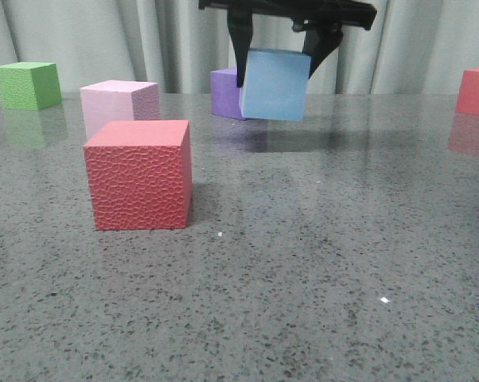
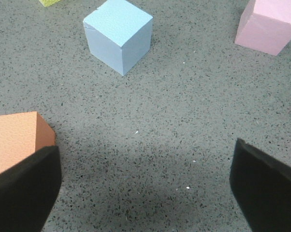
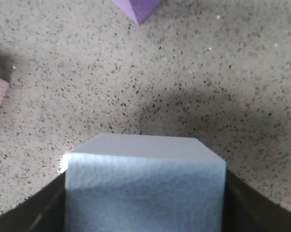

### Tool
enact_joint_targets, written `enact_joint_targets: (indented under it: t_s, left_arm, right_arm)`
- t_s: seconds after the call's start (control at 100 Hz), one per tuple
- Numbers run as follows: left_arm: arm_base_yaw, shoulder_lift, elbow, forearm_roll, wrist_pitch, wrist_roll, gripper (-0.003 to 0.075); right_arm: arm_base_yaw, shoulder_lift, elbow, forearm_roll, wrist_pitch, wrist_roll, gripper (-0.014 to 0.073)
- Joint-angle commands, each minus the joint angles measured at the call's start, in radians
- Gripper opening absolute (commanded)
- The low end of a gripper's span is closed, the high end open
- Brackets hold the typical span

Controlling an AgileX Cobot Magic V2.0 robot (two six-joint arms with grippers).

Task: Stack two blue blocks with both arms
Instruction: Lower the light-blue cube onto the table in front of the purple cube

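One blue block (image 1: 275, 84) hangs above the table near the back, slightly tilted, with my right gripper (image 1: 278, 73) shut on its two sides. In the right wrist view this block (image 3: 144, 188) fills the space between the dark fingers (image 3: 44, 210) of my right gripper (image 3: 145, 205). A second blue block (image 2: 119, 36) rests on the table in the left wrist view, well ahead of my left gripper (image 2: 145, 162). That gripper is open, with only bare table between its fingers. The left arm does not show in the front view.
A red textured cube (image 1: 140, 175) stands front left, with a pale pink cube (image 1: 120, 103) behind it. A green cube (image 1: 29, 85) sits far left, a purple cube (image 1: 223, 93) behind the held block, another red cube (image 1: 477, 91) far right. An orange-looking cube (image 2: 17, 140) lies beside my left finger.
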Motion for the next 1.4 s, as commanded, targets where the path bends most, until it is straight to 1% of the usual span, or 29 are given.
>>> enact_joint_targets:
  t_s: [0.0, 0.35, 1.16, 1.26, 1.39]
  left_arm:
    - [0.003, 0.003, -0.035, 0.003, -0.055, -0.001, 0.0673]
    - [0.003, 0.003, -0.035, 0.003, -0.055, -0.001, 0.0673]
    - [0.003, 0.003, -0.035, 0.003, -0.055, -0.001, 0.0673]
    - [0.003, 0.003, -0.035, 0.003, -0.055, -0.001, 0.0673]
    - [0.003, 0.003, -0.035, 0.003, -0.055, -0.001, 0.0673]
  right_arm:
    - [0.000, -0.044, -0.035, -0.019, -0.022, 0.013, 0.0337]
    - [0.000, -0.031, -0.035, -0.023, -0.027, 0.033, 0.0337]
    - [0.000, 0.016, -0.035, -0.022, -0.025, 0.034, 0.0342]
    - [0.000, 0.024, -0.035, -0.020, -0.023, 0.034, 0.0383]
    - [0.000, 0.024, -0.035, -0.018, -0.024, 0.034, 0.0507]
